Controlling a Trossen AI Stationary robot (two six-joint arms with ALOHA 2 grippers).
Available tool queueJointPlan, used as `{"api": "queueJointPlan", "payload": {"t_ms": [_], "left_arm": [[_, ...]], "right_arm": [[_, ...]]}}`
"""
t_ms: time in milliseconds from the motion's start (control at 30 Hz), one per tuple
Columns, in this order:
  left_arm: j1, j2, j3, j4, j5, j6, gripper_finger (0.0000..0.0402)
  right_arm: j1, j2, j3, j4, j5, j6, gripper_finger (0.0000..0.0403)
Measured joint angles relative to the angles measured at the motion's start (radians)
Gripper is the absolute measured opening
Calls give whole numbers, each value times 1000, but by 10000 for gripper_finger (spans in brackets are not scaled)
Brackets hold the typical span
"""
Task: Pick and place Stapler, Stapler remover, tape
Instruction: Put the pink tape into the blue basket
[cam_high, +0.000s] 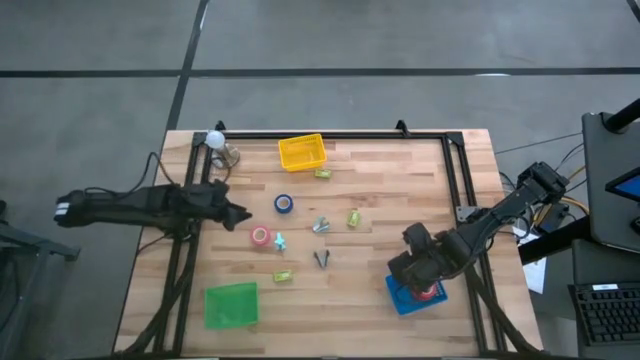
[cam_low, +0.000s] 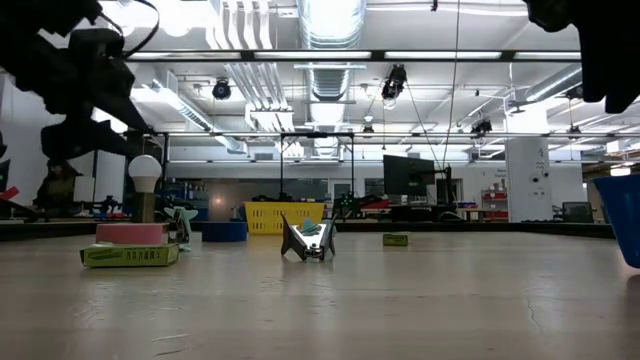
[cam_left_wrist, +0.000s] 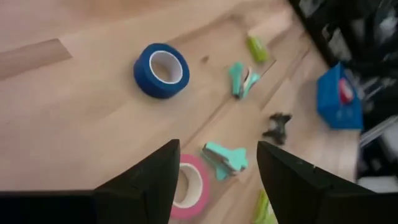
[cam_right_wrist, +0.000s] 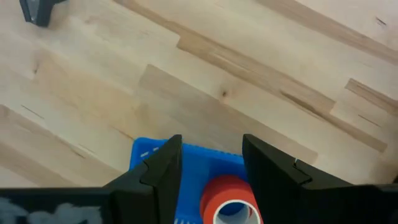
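The pink tape roll (cam_high: 261, 236) (cam_left_wrist: 189, 185) and the blue tape roll (cam_high: 284, 203) (cam_left_wrist: 161, 70) lie flat on the table. A red roll (cam_right_wrist: 231, 199) (cam_high: 430, 291) lies in the blue bin (cam_high: 402, 300) (cam_right_wrist: 146, 152). A teal staple remover (cam_left_wrist: 225, 159) lies beside the pink roll, and a black one (cam_high: 321, 259) sits mid-table. Small green staplers (cam_high: 283, 275) (cam_high: 353, 218) lie about. My left gripper (cam_high: 240, 213) (cam_left_wrist: 217, 149) hovers open above and left of the pink roll. My right gripper (cam_high: 405, 265) (cam_right_wrist: 211, 146) is open over the blue bin, above the red roll.
A yellow basket (cam_high: 302, 151) stands at the far edge with a green stapler (cam_high: 323, 173) in front of it. A light bulb (cam_high: 215, 140) stands at the far left corner. A green bin (cam_high: 231, 305) sits near the left front. A black frame (cam_high: 455, 170) borders the table.
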Motion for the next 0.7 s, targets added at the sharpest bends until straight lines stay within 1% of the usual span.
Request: {"api": "queueJointPlan", "payload": {"t_ms": [167, 333, 433, 700], "left_arm": [[-1, 148, 28, 1, 25, 90, 218], [-1, 280, 30, 0, 85, 157, 218], [-2, 334, 30, 6, 120, 170, 218], [-6, 436, 29, 20, 126, 203, 218]], "right_arm": [[0, 0, 3, 1, 24, 17, 154], [0, 0, 4, 5, 27, 34, 154], [1, 0, 7, 8, 28, 36, 157], [1, 0, 11, 9, 52, 44, 147]]}}
